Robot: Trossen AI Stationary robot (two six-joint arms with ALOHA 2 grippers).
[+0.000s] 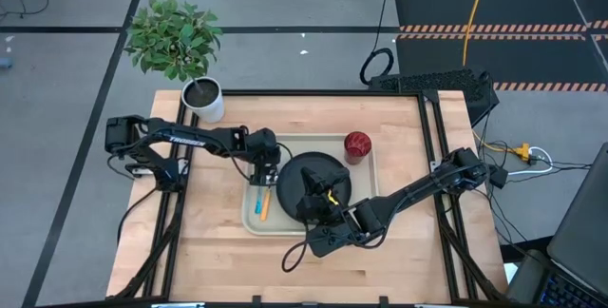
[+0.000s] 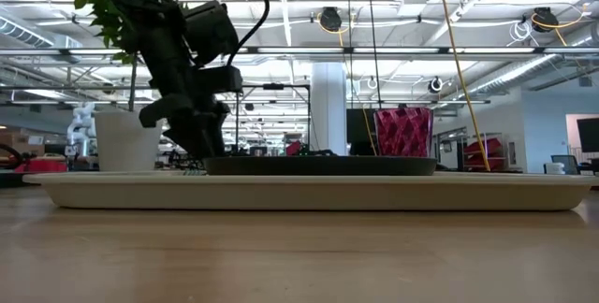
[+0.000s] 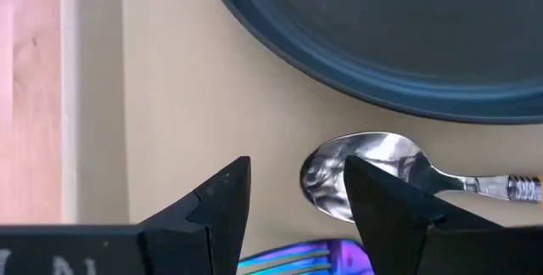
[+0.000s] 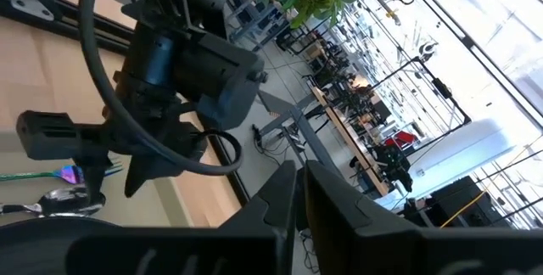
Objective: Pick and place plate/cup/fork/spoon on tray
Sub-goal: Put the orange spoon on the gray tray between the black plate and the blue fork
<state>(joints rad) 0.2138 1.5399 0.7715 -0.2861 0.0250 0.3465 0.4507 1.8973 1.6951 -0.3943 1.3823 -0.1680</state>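
Note:
The cream tray [image 1: 364,186] lies at the table's middle. On it rest the black plate [image 1: 328,166], the red cup [image 1: 357,144] at its far right corner, and along its left side the spoon [image 3: 365,169] with an orange handle [image 1: 265,203] and the fork [image 3: 310,258] beside it. My left gripper [image 3: 297,192] slants down, open, just above the tray's left part. The fork's tines lie under the gap and the spoon's bowl lies by one fingertip. My right gripper [image 4: 301,186] is shut, empty and held level above the plate's near side [image 1: 310,194].
A white pot with a green plant [image 1: 202,99] stands at the table's far left corner, behind the left arm. Bare wood [image 1: 228,260] lies near the front edge, with more to the tray's right. Black rails [image 1: 429,146] run along the table's sides.

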